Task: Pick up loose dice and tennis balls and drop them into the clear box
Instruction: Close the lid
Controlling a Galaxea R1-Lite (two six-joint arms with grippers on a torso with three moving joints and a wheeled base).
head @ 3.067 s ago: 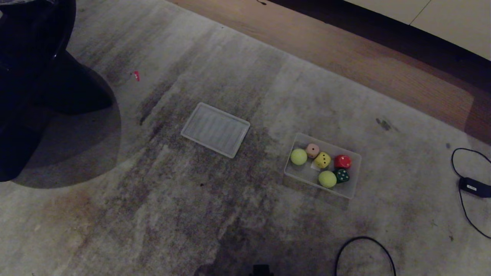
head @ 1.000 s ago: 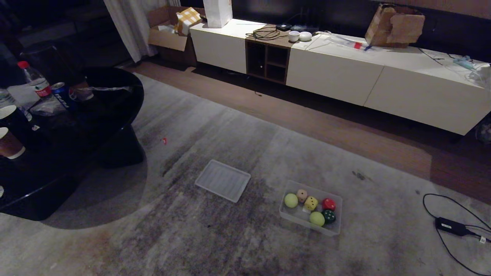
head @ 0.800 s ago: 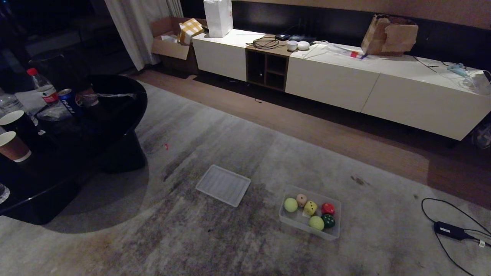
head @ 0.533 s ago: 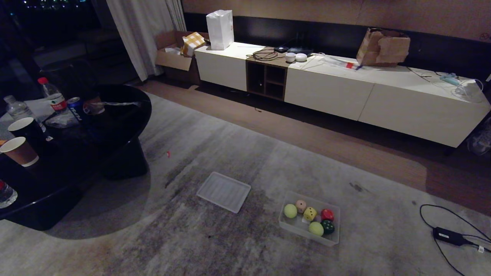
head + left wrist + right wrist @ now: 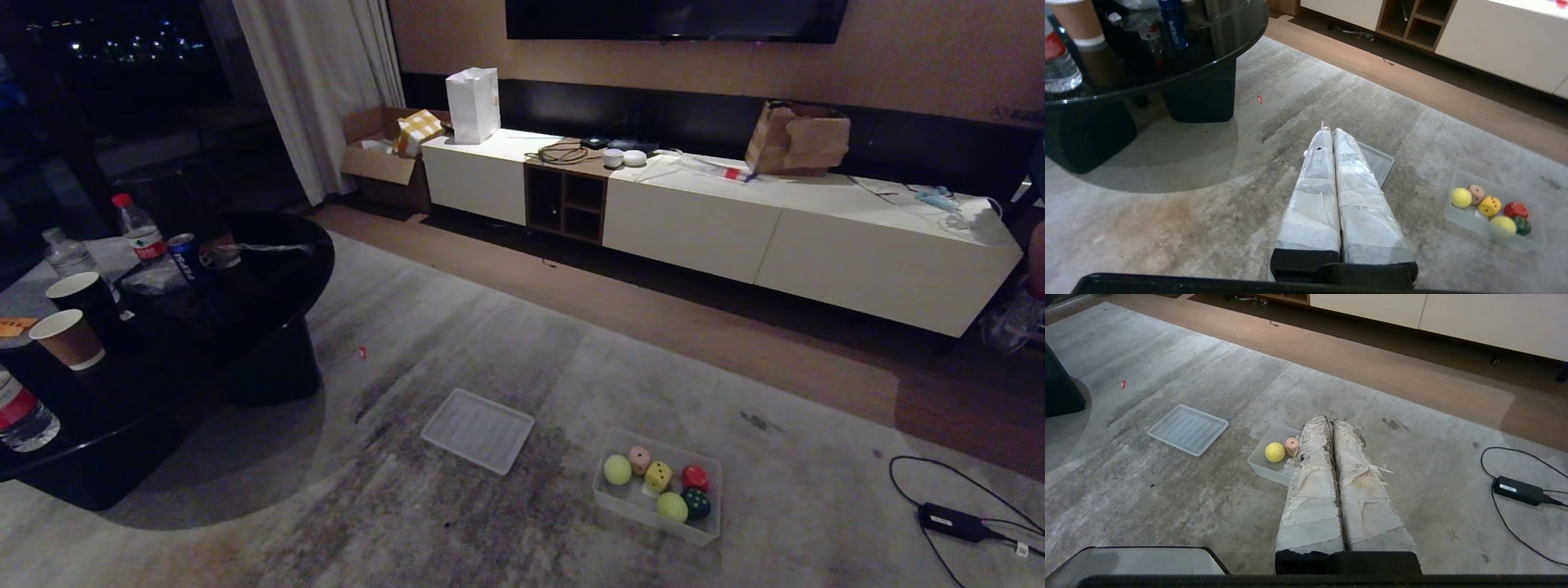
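While both arms hang idle above the rug, scene L to R:
Coffee table (image 5: 269, 269): black, round, far L; holds paper cups (image 5: 69, 339), water bottles, a blue can (image 5: 184, 255).
Rug (image 5: 408, 523): grey, streaked; carries lid, box, charger.
Lid (image 5: 478, 429): flat ribbed clear plastic, on rug L of box, apart from it.
Clear box (image 5: 653, 518): on rug R of lid, open top.
Tennis balls: 2, both inside box; one (image 5: 617, 469) at L end, other (image 5: 672, 507) on near side.
Dice: 4, all inside box; beige (image 5: 640, 460) just beside L ball, pale yellow w/ dark pips (image 5: 659, 476) mid, red (image 5: 695, 478) and dark green (image 5: 697, 502) at R end.
Charger brick (image 5: 951, 523): black w/ cable, far R on rug, well apart from box.
TV cabinet (image 5: 735, 229): white, low, along back wall; white bag, brown paper bag on top.
L gripper (image 5: 1329, 131): taped fingers pressed together, nothing held; above rug, tips over lid in wrist view.
R gripper (image 5: 1330, 419): taped fingers together, empty; in wrist view covers R part of box, only one ball + beige die showing.
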